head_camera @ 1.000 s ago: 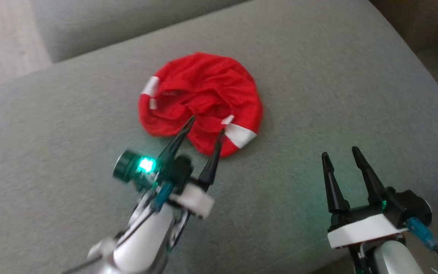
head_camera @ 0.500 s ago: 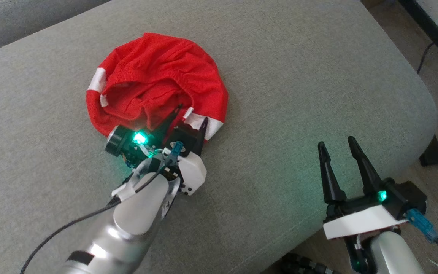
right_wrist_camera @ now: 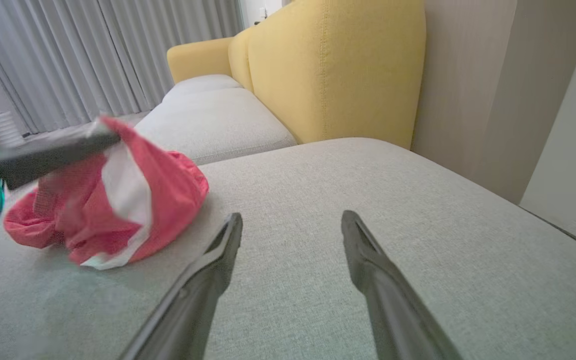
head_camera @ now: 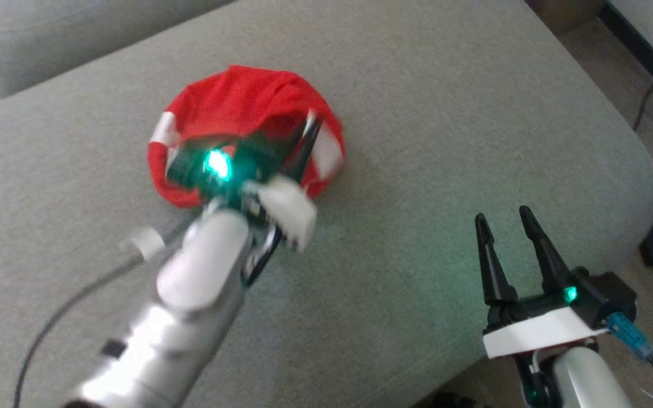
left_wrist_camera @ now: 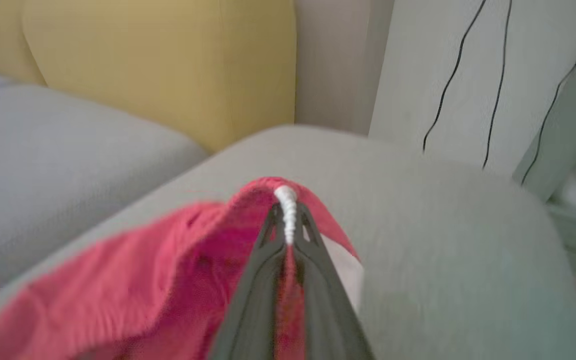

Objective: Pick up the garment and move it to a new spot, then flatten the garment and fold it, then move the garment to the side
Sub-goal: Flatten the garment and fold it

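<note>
Pinching crumpled red garment [left_wrist_camera: 168,280] by white hem: L fingers [left_wrist_camera: 253,300]; R fingers [right_wrist_camera: 203,285] spread over woven cushion [right_wrist_camera: 318,170].

Left gripper [head_camera: 309,122], right gripper [head_camera: 502,215]: long black tapered fingers [head_camera: 543,255], white wrist blocks [head_camera: 536,337], green lamps [head_camera: 217,164]; silver forearms [head_camera: 196,283]; blue plug [head_camera: 627,335].

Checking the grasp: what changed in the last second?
The left claw, open over the garment a second ago, has shut on its white-trimmed hem and raised that fold. The right claw stays open, apart from it; most of the garment still lies on the cushion.
</note>
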Controlling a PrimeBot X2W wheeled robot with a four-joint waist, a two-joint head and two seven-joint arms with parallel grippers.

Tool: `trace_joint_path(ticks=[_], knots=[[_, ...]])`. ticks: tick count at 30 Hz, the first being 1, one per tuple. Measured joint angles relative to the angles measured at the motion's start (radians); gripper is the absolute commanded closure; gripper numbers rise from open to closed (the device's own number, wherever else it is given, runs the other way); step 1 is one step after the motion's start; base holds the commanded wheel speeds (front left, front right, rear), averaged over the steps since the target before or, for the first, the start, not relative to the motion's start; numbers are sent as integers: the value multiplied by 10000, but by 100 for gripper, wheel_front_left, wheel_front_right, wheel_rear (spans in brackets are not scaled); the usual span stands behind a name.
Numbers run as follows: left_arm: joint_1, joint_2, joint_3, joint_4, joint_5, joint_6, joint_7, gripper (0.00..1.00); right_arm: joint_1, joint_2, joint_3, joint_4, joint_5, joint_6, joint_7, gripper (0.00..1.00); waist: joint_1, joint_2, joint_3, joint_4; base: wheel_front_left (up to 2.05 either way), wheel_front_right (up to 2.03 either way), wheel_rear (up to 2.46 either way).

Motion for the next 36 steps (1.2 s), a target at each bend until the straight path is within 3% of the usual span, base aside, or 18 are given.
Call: trace_joint_path(ticks=[3, 8, 11, 14, 16, 22, 28, 36], knots=[[-853, -21, 40, -940, -834, -272, 23, 100, 38, 0, -15, 8, -2, 0, 0, 0, 0, 0, -261, 239, 0, 0, 0], [-2572, -144, 594, -2380, -1866, -257, 332, 100, 229, 0, -25, 33, -35, 0, 0, 0, 0, 0, -678, 834, 0, 0, 0], [-2818, 25, 1172, -3114, -2336, -257, 623, 100, 321, 0, -96, 46, -67, 0, 0, 0, -2, 0, -921, 1232, 0, 0, 0], [-2130, 337, 1563, -3839, -3081, -265, 930, 100, 440, -2, -276, 58, 13, 0, 0, 0, -1, 0, -1061, 1660, 0, 0, 0], [-501, 869, 1651, -4232, -3591, -268, 1267, 100, 482, -2, -397, 134, 182, 0, 0, 0, -1, 0, -1079, 2125, 0, 0, 0], [2611, 1967, 1678, -4192, -3818, -286, 1091, 100, 354, 4, -523, 278, 336, 0, 0, 0, 0, 0, -793, 2843, 0, 0, 0], [2819, 2107, 1783, -4140, -3879, -443, 437, 100, -155, 0, -652, 721, 228, 0, 0, 0, 1, 0, -424, 3426, 0, 0, 0], [2664, 2100, 1741, -3885, -3877, -550, 86, 100, -1427, -4, -311, 2309, -17, 0, 0, 0, 1, 0, 9, 4013, 0, 0, 0]])
